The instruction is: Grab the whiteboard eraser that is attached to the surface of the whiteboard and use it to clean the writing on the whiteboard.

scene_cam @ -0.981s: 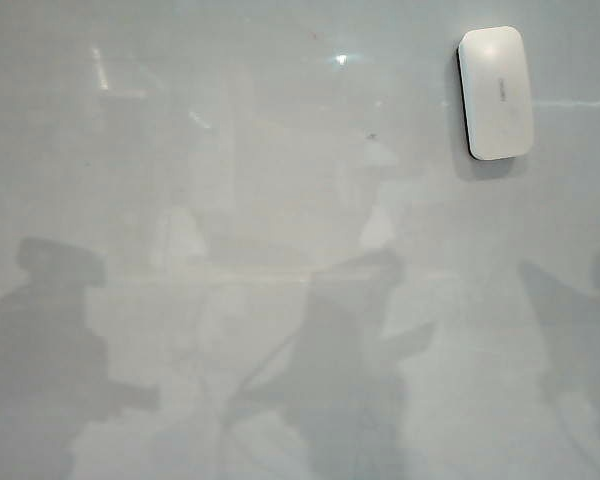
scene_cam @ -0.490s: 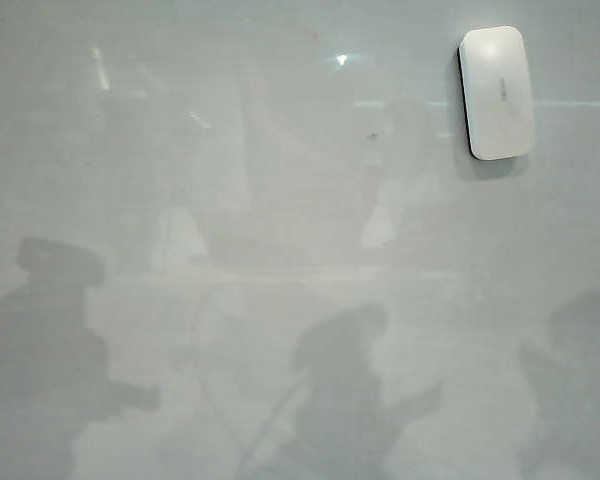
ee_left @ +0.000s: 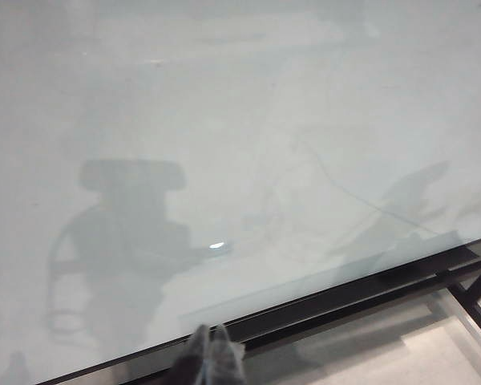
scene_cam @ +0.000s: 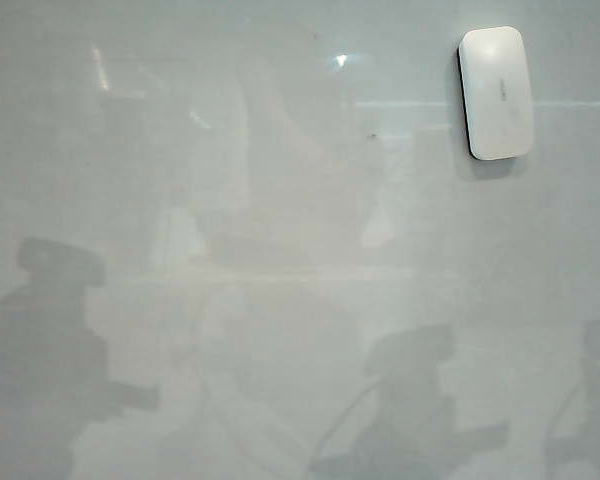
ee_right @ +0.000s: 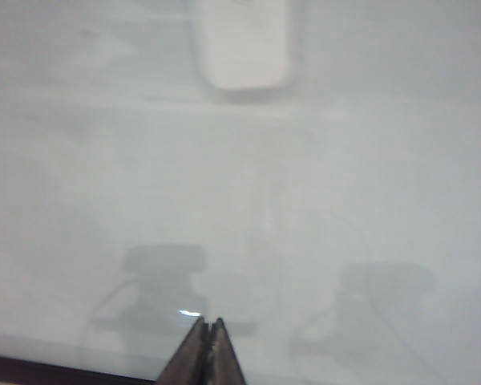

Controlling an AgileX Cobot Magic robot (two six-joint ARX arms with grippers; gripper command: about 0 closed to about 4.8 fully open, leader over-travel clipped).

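Whiteboard eraser (scene_cam: 496,92): stuck flat on the whiteboard (scene_cam: 280,200) in the upper right of the exterior view, long axis running up and down the picture, top end leaning very slightly left; a small faint grey mark sits near its middle.
Eraser in the right wrist view (ee_right: 242,44): blurred, cut off by the picture's edge, its rounded end turned toward the gripper and well apart from it.
Writing: no red strokes can be made out on the board in any view; only a few tiny dark specks, though the glare may hide faint traces.
Right gripper (ee_right: 204,353): its fingers are pressed together into a narrow point, holding nothing, hanging over the board near its dark edge.
Left gripper (ee_left: 211,357): only the finger tips show, side by side with no visible gap, nothing between them, just past the board's black frame (ee_left: 361,293).
Board surface: glossy, carrying grey shadows of the arms along the lower part of the exterior view.
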